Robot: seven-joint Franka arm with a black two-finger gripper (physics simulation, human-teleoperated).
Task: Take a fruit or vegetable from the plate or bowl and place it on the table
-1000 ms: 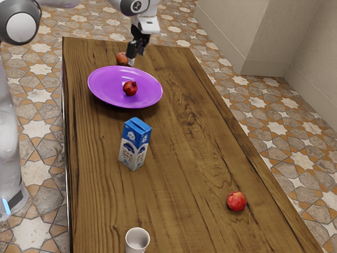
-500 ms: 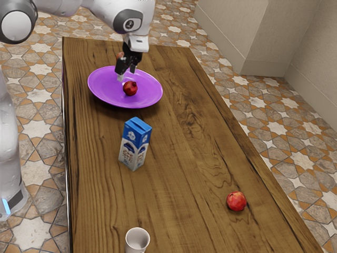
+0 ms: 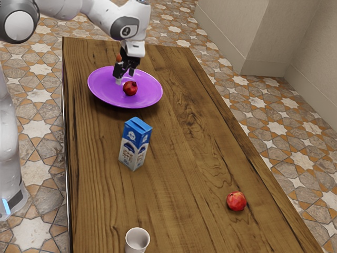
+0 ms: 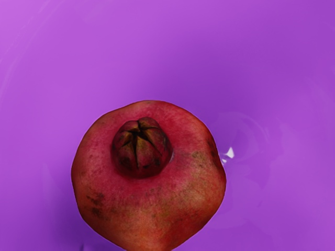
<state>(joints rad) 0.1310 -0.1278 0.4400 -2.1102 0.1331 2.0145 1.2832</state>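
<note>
My gripper [image 3: 126,79] is low over the purple plate [image 3: 105,95] in the exterior view, its two black fingers apart with pale tips. It is open, and the red pomegranate [image 3: 130,88] rests on the plate just below and beside the fingertips. In the wrist view the pomegranate [image 4: 149,193] is large and close, its crown facing up toward my hand, with the purple plate [image 4: 272,68] all around it. Whether a fingertip touches the fruit cannot be told.
An orange-red fruit [image 3: 119,58] behind the plate is partly hidden by my hand. A blue and white carton [image 3: 135,144] stands in front of the plate. Farther off are a white cup [image 3: 137,240] and another red fruit [image 3: 236,201] on the wooden table [image 3: 179,174].
From behind the plate my hand has come over it and lowered close to the pomegranate, moving only slightly in the last half second. The fruits, plate and carton have stayed put.
</note>
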